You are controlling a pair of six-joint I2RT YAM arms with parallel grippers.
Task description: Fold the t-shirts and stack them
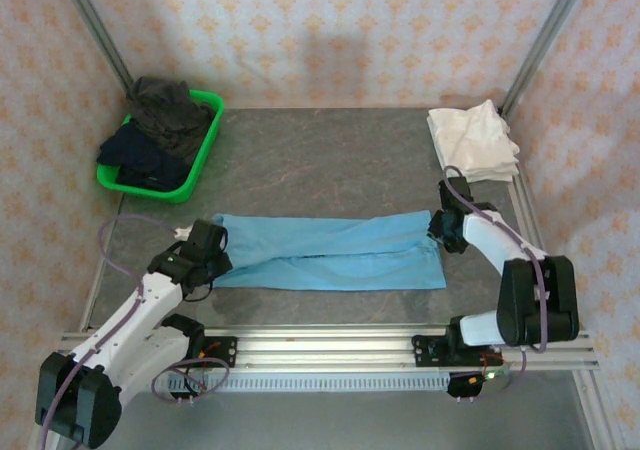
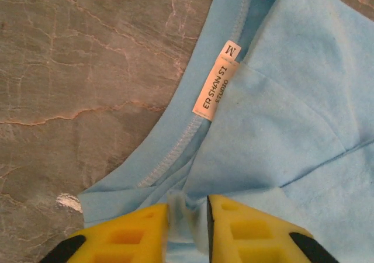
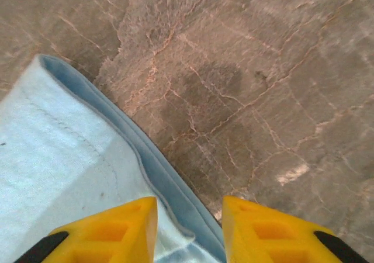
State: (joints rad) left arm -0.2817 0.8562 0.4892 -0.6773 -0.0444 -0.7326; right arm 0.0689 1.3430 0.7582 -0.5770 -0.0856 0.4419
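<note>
Jaws on my left arm are almost closed, holding nothing, above the sky-blue t-shirt (image 1: pixel 330 253) beside its collar (image 2: pixel 175 152). Through the left wrist camera I see blue cloth lying loose below the narrow gap between the yellow fingers (image 2: pixel 128 239). Just beyond them the neck label (image 2: pixel 215 82) reads "ER SHAN SI STUDIO", with an M tab above it.

My right jaws stand well apart, and the shirt's doubled edge runs between the 2 yellow fingers (image 3: pixel 111 231) on that side. I cannot tell whether either finger touches the cloth.

From the top camera, the blue shirt lies flat as a long band folded lengthwise across the grey desk (image 1: pixel 330 160). My left arm is at its left end and my right arm at its right end. The cream-white t-shirts (image 1: pixel 473 142) sit folded in a stack at the far right corner, well apart from the blue one. At the far left, a green basket (image 1: pixel 204 152) holds dark clothes (image 1: pixel 165 120).
</note>
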